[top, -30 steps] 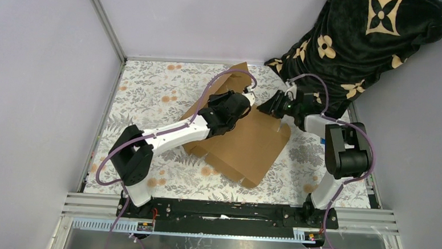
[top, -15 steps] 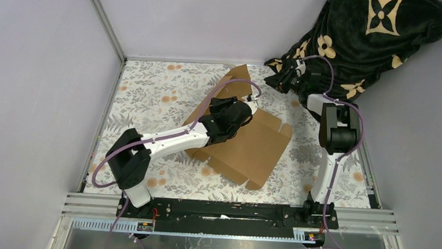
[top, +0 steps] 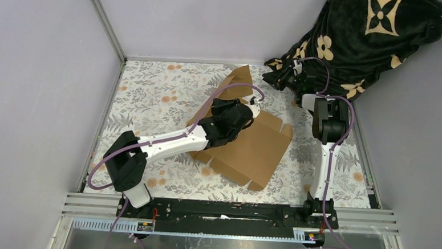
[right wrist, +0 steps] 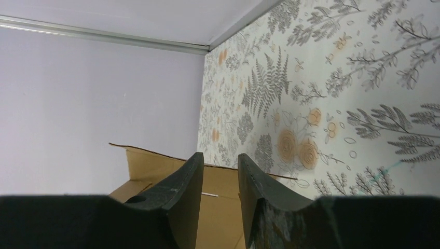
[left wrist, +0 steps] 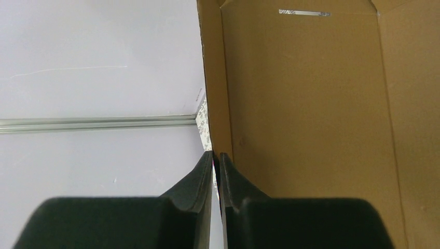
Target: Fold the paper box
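The paper box (top: 252, 146) is a brown cardboard sheet lying flat mid-table, with its far flap (top: 241, 81) standing up. My left gripper (top: 252, 108) reaches over the sheet to that flap. In the left wrist view its jaws (left wrist: 216, 154) are pinched on the flap's edge, and the flap's inner face (left wrist: 306, 129) fills the right side. My right gripper (top: 290, 75) hovers at the far right by the dark cloth, away from the box. It is open (right wrist: 220, 155) with nothing between its fingers, and the box (right wrist: 145, 165) lies beyond them.
A dark cloth with pale flower prints (top: 366, 35) is heaped in the back right corner, next to the right gripper. Grey walls close in the flowered table cover (top: 157, 92) on the left and at the back. A metal rail (top: 231, 208) runs along the near edge.
My right arm has drawn back from the box's right side to the far right corner, its jaws a little wider. The left gripper has tipped the far flap up steeper.
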Controlling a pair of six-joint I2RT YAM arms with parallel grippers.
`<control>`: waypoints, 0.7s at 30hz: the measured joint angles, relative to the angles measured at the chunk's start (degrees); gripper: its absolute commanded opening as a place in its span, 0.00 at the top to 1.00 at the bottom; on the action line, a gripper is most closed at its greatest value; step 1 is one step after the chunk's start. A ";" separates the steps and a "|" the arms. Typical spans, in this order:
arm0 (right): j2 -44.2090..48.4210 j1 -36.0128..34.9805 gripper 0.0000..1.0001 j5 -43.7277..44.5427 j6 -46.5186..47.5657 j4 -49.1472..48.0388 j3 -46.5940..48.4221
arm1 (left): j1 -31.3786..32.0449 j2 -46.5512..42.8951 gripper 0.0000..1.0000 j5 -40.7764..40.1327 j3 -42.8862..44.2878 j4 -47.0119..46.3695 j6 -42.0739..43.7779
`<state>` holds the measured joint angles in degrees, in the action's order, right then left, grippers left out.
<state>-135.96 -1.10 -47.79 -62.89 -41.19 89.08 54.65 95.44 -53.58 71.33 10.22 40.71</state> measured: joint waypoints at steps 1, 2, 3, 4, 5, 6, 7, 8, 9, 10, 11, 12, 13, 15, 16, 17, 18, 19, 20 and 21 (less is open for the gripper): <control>-0.15 0.00 0.61 -0.02 -0.31 -0.44 0.42 | 0.15 0.00 0.86 -0.02 0.00 0.00 0.20; -0.22 0.00 0.61 -0.09 -0.57 -0.76 0.74 | 0.31 0.00 0.86 -0.04 0.00 -0.02 0.39; -0.28 0.00 0.61 -0.20 -0.90 -1.25 1.07 | 0.50 0.00 0.85 -0.09 0.00 -0.02 0.57; -0.31 0.00 0.61 -0.31 -1.14 -1.70 1.25 | 0.70 0.02 0.85 -0.24 0.00 -0.02 0.81; -0.33 0.00 0.61 -0.39 -1.40 -2.03 1.40 | 0.90 0.04 0.85 -0.35 0.00 -0.04 1.05; -0.44 0.00 0.61 -0.50 -1.64 -2.32 1.64 | 1.22 0.09 0.85 -0.55 0.00 -0.11 1.36; -0.63 0.00 0.61 -0.66 -1.75 -2.64 1.81 | 1.40 0.11 0.85 -0.66 0.00 -0.13 1.53; -0.87 0.00 0.61 -0.87 -1.90 -3.02 1.95 | 1.64 0.13 0.85 -0.76 0.00 -0.15 1.73; -1.09 0.00 0.61 -0.96 -1.95 -3.17 2.01 | 1.92 0.20 0.85 -0.94 0.00 -0.17 1.92; -1.36 0.00 0.60 -1.05 -1.99 -3.30 2.03 | 2.16 0.26 0.85 -0.98 0.00 -0.17 2.10; -1.57 0.00 0.60 -1.18 -2.03 -3.39 2.08 | 2.34 0.35 0.85 -1.05 0.00 -0.22 2.23; -1.88 0.00 0.60 -1.25 -2.08 -3.39 2.27 | 2.58 0.46 0.85 -1.09 0.00 -0.22 2.36; -2.19 0.00 0.60 -1.27 -2.10 -3.37 2.51 | 2.78 0.59 0.85 -1.11 0.00 -0.22 2.47; -2.69 -0.02 0.60 -1.29 -2.08 -3.37 3.02 | 3.15 0.85 0.85 -1.11 0.00 -0.26 2.58; -2.84 -0.02 0.60 -1.33 -2.10 -3.32 3.28 | 3.30 0.98 0.85 -1.11 0.00 -0.28 2.62; -2.99 -0.04 0.60 -1.36 -2.08 -3.30 3.61 | 3.41 1.11 0.85 -1.11 0.00 -0.31 2.67; -3.06 -0.07 0.60 -1.38 -2.10 -3.28 3.91 | 3.52 1.31 0.85 -1.11 0.00 -0.31 2.73; -3.08 -0.13 0.60 -1.40 -2.10 -3.28 4.24 | 3.54 1.38 0.85 -1.11 0.00 -0.33 2.73; -3.08 -0.17 0.60 -1.42 -2.12 -3.26 4.52 | 3.58 1.49 0.85 -1.11 0.00 -0.31 2.75; -3.08 -0.28 0.60 -1.44 -2.10 -3.26 4.74 | 3.58 1.60 0.85 -1.14 0.02 -0.33 2.75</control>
<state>-139.04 -1.39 -49.23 -64.99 -44.45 93.82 58.24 97.03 -54.72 71.35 9.89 43.46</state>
